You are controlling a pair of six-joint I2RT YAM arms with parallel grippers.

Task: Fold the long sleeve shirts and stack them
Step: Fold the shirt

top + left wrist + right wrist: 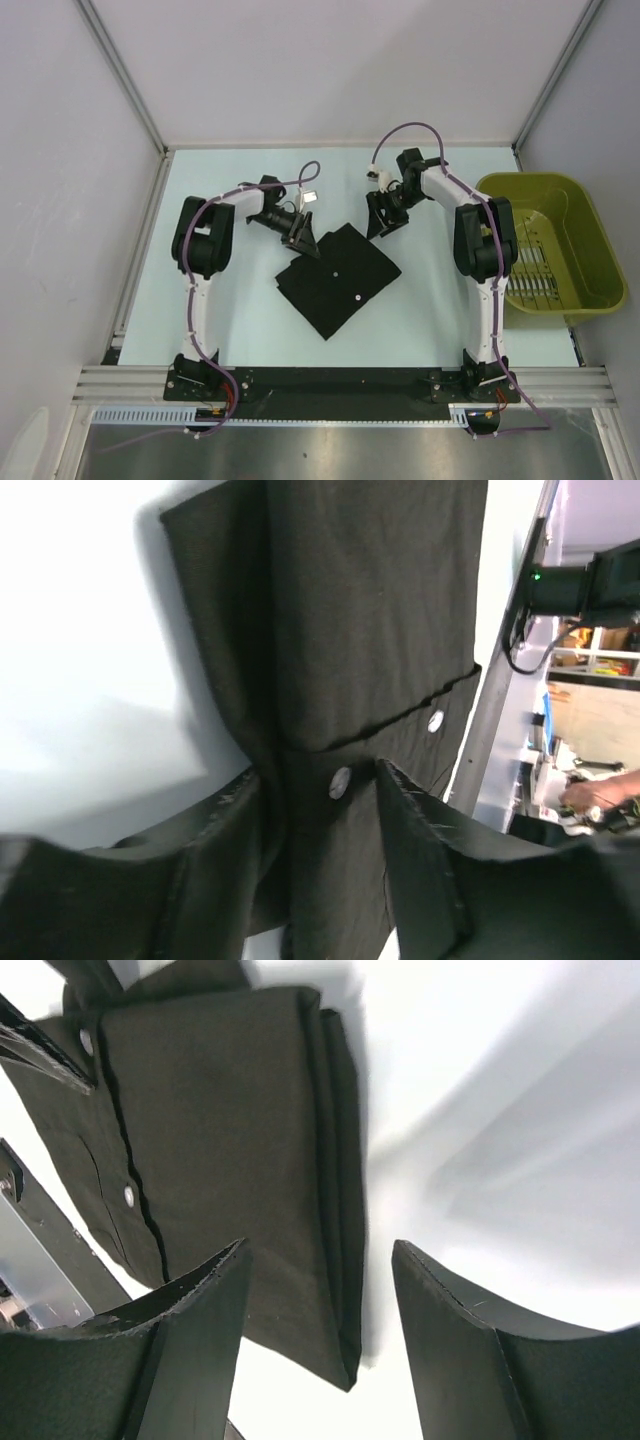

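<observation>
Shirt: a single black shirt (pixel 340 275), plain soft cloth, folded into a flat packet of roughly four sides. It lies mid-table, turned so that one corner points at the arm bases.
Shirt layers: an under-layer juts out a little along the left edge. In the right wrist view the shirt (pixel 220 1120) shows several folded edges stacked along one side.
Shirt front: a placket seam runs across the shirt (pixel 380 610) in the left wrist view. Small pale snaps (pixel 340 782) sit on it, and two are also visible from above.
Table: pale top (pixel 230 320), with the shirt lying flat on it between the two arms.
Left gripper: the left gripper (pixel 300 238) is at the middle of the shirt's far-left edge. In its own view the left gripper (pixel 318 770) has its jaws spread wide. The fingers (pixel 210 870) stand on either side of a strip of the cloth and one snap, not pinching it.
Right gripper: the right gripper (pixel 383 218) is just beyond the shirt's far-right edge. In its own view the right gripper (pixel 320 1248) also has its jaws apart. One folded edge of the shirt and some bare table show in the gap, and I cannot tell whether the fingers (pixel 470 1360) touch the cloth.
Basket: an olive-green plastic basket (pixel 530 180) at the table's right side, beside the right arm and well apart from the shirt.
Basket contents: only its own slotted floor shows inside.
</observation>
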